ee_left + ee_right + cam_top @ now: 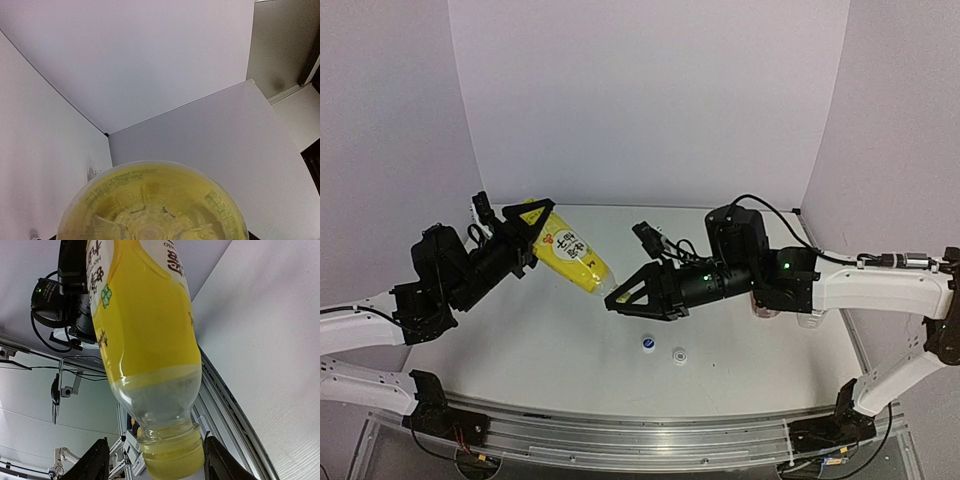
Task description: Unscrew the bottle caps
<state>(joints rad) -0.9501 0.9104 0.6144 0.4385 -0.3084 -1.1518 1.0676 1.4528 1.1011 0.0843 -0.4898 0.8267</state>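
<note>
Clamped with the left gripper (527, 238) on the base end of the yellow bottle (570, 255), lifted off the table (740, 370) and slanted neck-down toward the middle. Straddling the yellow cap (172, 462) with the right gripper (157, 460), fingers (95, 462) apart, a strip of air on only one side of the cap's rim and the other finger right up against it. Below, toward the near edge, a blue-and-white loose cap (647, 345) and a white loose cap (679, 355) just beside each other on bare tabletop, well apart from the arm bases and the side walls.
</note>
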